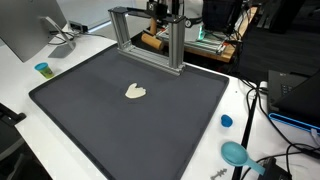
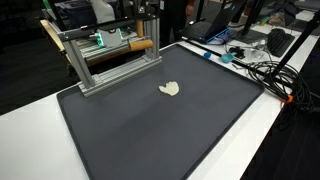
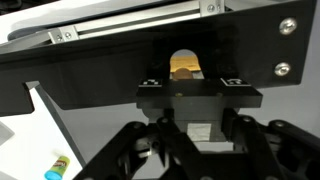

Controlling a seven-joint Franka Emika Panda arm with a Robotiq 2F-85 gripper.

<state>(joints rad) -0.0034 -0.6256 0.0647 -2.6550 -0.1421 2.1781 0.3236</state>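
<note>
My gripper is high at the far end of the mat, just above the top bar of an aluminium frame; both exterior views show it there. In the wrist view its fingers stand apart, shut on a black block between them. Past the block lies a dark panel with an arched opening, and a wooden part shows through it. That wooden piece is seen below the frame's top bar. A small cream-coloured object lies alone in the middle of the dark mat.
On the white table around the mat are a blue cap, a small blue cup and a teal object. Cables and laptops crowd one side. A monitor stands at a corner.
</note>
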